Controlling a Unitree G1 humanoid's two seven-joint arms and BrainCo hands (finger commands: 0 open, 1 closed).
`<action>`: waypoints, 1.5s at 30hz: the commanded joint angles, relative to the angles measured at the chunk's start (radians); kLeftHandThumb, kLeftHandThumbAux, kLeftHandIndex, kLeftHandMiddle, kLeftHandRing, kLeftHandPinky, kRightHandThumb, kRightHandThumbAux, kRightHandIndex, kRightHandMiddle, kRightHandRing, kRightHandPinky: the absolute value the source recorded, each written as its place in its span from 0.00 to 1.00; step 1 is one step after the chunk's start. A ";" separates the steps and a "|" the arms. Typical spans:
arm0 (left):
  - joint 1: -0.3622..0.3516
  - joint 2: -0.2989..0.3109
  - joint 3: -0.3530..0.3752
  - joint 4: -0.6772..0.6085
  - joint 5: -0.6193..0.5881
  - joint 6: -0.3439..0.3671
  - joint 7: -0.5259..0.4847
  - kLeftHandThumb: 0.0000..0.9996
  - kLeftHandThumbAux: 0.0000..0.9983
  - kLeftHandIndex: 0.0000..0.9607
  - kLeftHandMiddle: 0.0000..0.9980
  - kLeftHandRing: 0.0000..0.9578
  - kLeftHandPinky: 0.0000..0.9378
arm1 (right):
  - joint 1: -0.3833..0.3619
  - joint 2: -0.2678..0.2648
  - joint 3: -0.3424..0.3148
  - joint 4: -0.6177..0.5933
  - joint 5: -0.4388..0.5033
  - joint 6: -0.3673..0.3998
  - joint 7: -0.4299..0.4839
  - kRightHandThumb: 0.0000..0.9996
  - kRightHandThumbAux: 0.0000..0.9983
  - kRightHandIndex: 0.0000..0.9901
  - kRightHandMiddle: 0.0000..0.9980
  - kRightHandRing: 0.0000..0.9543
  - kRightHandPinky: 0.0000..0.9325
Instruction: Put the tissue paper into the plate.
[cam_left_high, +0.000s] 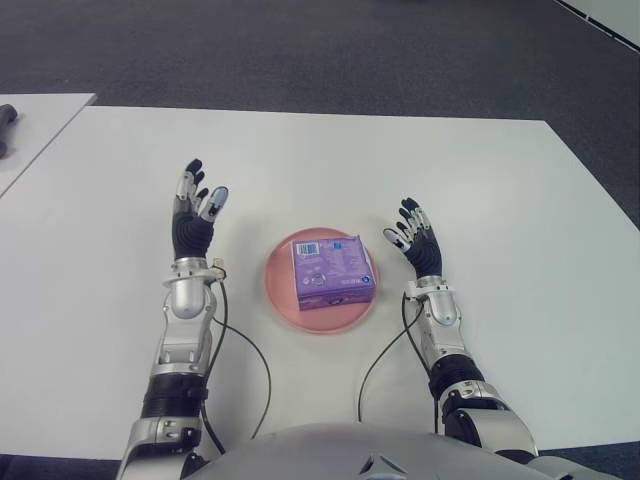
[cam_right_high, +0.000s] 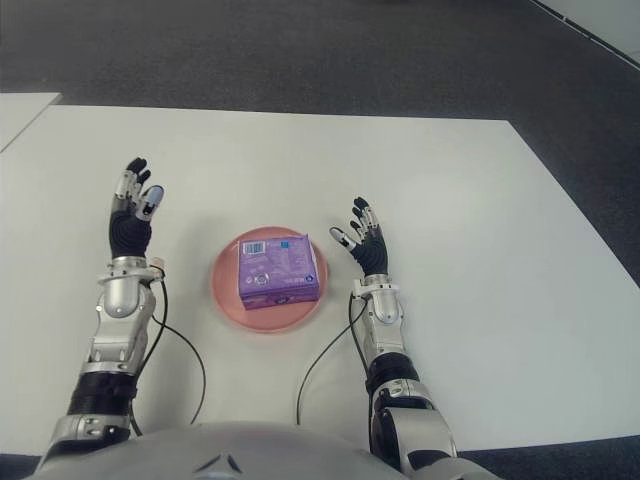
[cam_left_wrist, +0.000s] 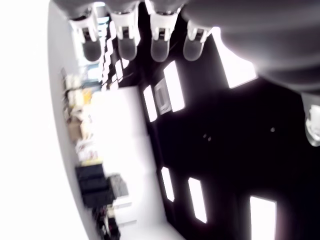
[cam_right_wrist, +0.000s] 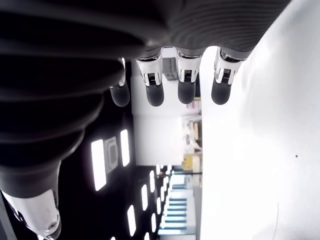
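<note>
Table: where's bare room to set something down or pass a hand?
Most of the white table is bare: the far half beyond both hands, the stretch right of the right hand, and the stretch left of the left hand. It is crowded only at the centre, where the purple tissue pack fills the pink plate between the hands, with cables near the front edge.

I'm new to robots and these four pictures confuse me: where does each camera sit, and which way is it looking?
Left eye view: on the head, looking down at the white table; both forearms, left hand, right hand, purple tissue pack in the pink plate.
Right eye view: beside it; same scene, shifted.
Left wrist view: on the left wrist, past open fingers toward ceiling lights.
Right wrist view: likewise, right fingers.
</note>
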 joint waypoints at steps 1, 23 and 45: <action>0.042 -0.015 -0.015 0.015 0.018 0.000 -0.002 0.00 0.35 0.00 0.00 0.00 0.00 | 0.073 0.012 0.001 0.054 -0.002 0.054 -0.001 0.12 0.67 0.02 0.02 0.02 0.06; 0.053 -0.032 -0.062 0.128 0.049 -0.086 0.002 0.00 0.37 0.00 0.00 0.00 0.00 | 0.078 0.007 -0.001 0.049 0.002 0.055 0.005 0.12 0.67 0.02 0.02 0.02 0.06; 0.072 -0.069 -0.123 0.128 0.027 -0.041 -0.053 0.00 0.38 0.00 0.00 0.00 0.00 | 0.057 0.003 -0.004 0.061 0.005 0.064 0.006 0.12 0.67 0.02 0.02 0.02 0.06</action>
